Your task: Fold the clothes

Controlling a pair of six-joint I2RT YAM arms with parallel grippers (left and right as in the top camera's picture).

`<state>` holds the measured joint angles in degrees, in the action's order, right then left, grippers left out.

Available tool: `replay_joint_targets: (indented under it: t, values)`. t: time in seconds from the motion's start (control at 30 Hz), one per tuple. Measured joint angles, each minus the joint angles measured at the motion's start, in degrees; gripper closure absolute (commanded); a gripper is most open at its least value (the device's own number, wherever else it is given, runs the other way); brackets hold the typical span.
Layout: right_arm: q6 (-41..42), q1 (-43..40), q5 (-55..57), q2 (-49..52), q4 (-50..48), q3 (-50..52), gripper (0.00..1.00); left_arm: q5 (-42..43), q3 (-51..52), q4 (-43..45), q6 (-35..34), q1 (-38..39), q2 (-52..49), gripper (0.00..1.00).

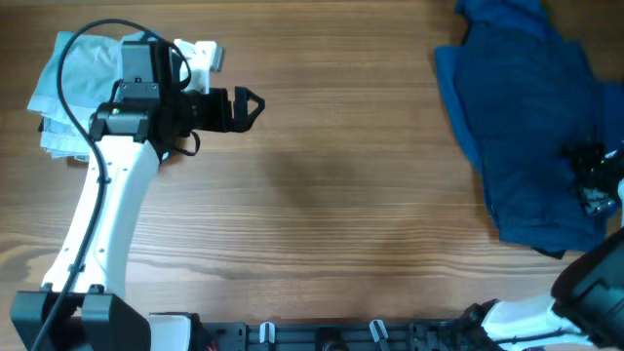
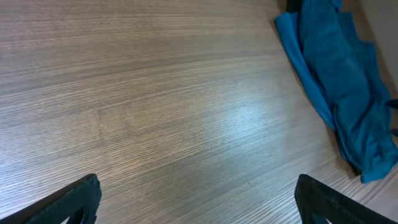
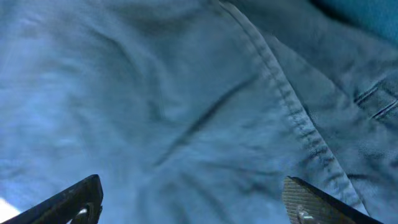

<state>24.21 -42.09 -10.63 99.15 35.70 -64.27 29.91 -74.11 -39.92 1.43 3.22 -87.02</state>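
The table [image 1: 322, 214] is brown wood. A big dark blue garment [image 1: 526, 117] lies spread out fairly flat on the right side of the table. It reaches up to the far right corner. It is not folded.

The right gripper [image 1: 593, 180] is just above the near part of the dark blue garment. In the right wrist view the right gripper [image 3: 193, 208] has its two fingers [image 3: 74, 202] far apart, one in each bottom corner of the picture. Nothing is held between them. Soft blue cloth fills the whole view under them. A stitched seam [image 3: 292, 106] runs down across the cloth from the top to the bottom right. I cannot tell if the fingers touch the cloth.

The left gripper [image 1: 239, 105] is on the left side of the table, well apart from the dark blue garment. It points to the right. In the left wrist view the left gripper [image 2: 199, 205] is wide too. Its black fingertips [image 2: 78, 199] sit in the two bottom corners, with only bare wood between them. It holds nothing. The dark blue garment [image 2: 348, 81] shows in the top right of that view, far from the fingers.

A pale blue cloth [image 1: 68, 68] lies in the far left corner of the table. The left arm [image 1: 107, 205] covers part of it.
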Motion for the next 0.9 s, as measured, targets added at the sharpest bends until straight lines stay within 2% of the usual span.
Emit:
replay_joint_targets:
  t: [0.2,0.43,0.5,0.57,0.67,0.77,0.9]
  values:
    - [-0.02,-4.81,-2.62,2.54,2.05,0.35,0.13,-0.22,0.00,0.00,0.02,1.92,0.00,0.00]
    - [2.80,-6.62,-3.61,1.75,10.97,0.39,0.11,-0.70,0.00,-0.22,0.02,1.92,0.00,0.00]
    - [3.06,-6.88,-3.96,-2.78,12.96,0.96,0.11,-0.74,0.00,-0.61,0.02,1.92,0.00,0.00]
    - [2.95,-6.93,-3.98,-10.51,16.46,0.98,0.18,-0.98,0.00,-2.01,0.02,1.92,0.00,0.00]
    - [1.29,-6.99,-3.28,-14.88,20.83,0.98,0.25,-1.75,0.00,-3.65,0.04,1.92,0.00,0.00]
    - [0.15,-6.99,-2.38,-14.97,19.12,2.10,0.28,-2.05,0.00,-3.58,0.04,1.92,0.00,0.00]
    - [-0.50,-6.99,-1.92,-14.99,11.34,11.34,0.29,-2.21,0.00,-3.06,0.04,1.92,0.00,0.00]
